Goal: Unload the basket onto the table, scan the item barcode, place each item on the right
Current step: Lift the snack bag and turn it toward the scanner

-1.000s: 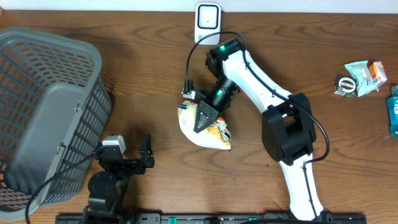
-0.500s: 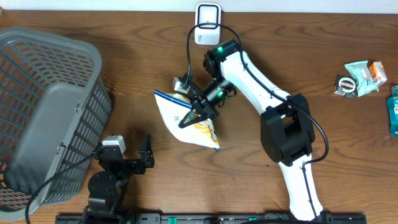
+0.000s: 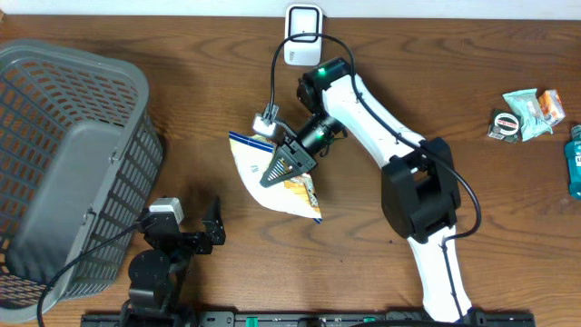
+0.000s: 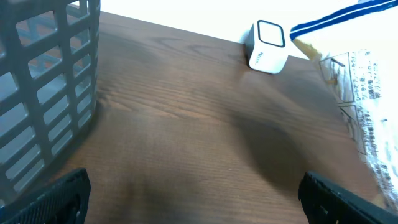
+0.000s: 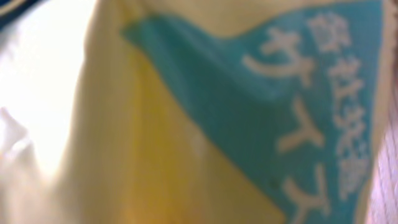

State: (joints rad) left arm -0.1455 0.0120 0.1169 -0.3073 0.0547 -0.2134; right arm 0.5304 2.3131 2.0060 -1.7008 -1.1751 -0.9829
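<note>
A white and yellow snack bag (image 3: 259, 177) with a blue top edge hangs over the middle of the table, and my right gripper (image 3: 284, 163) is shut on it. Up close in the right wrist view, the bag (image 5: 217, 124) fills the frame with yellow and teal print and hides the fingers. The white scanner (image 3: 303, 32) stands at the table's far edge, just behind the bag. My left gripper (image 3: 215, 227) rests near the front edge, open with nothing between its fingers. In its wrist view I see the scanner (image 4: 267, 46) and the bag's printed back (image 4: 367, 106) at right.
A grey plastic basket (image 3: 64, 163) takes up the left side, and its wall (image 4: 43, 93) stands close to my left gripper. Small packets (image 3: 526, 113) and a blue bottle (image 3: 575, 163) lie at the far right edge.
My right gripper has swung left and lifted the bag, turning it so its blue top edge points left. The left arm has not moved.
</note>
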